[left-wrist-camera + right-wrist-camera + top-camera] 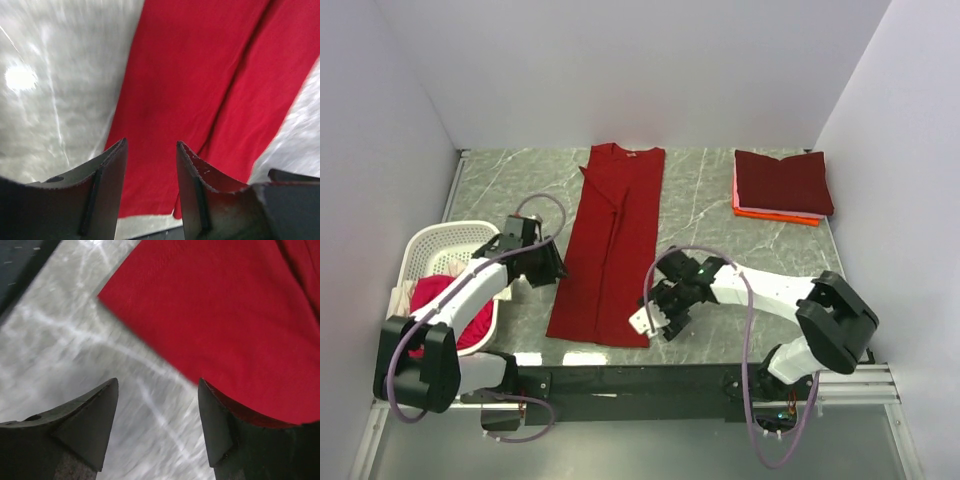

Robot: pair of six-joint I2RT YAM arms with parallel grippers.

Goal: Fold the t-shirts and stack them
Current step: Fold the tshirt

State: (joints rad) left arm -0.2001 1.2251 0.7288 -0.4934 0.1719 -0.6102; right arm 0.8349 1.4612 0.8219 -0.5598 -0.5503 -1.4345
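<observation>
A large dark red t-shirt (612, 245) lies flat in a long strip, sleeves folded in, down the table's middle. It also shows in the left wrist view (200, 90) and the right wrist view (235, 310). My left gripper (557, 268) is open and empty at the shirt's left edge. My right gripper (655, 318) is open and empty over bare table beside the shirt's near right corner. A folded stack sits at the back right: a maroon t-shirt (783, 182) on top, an orange one (775, 215) beneath, with a pink edge between.
A white lattice basket (435, 248) stands at the left, holding a magenta-pink t-shirt (445, 300) and a bit of cream cloth (402, 296). White walls close the table on three sides. A black rail (640, 382) runs along the near edge.
</observation>
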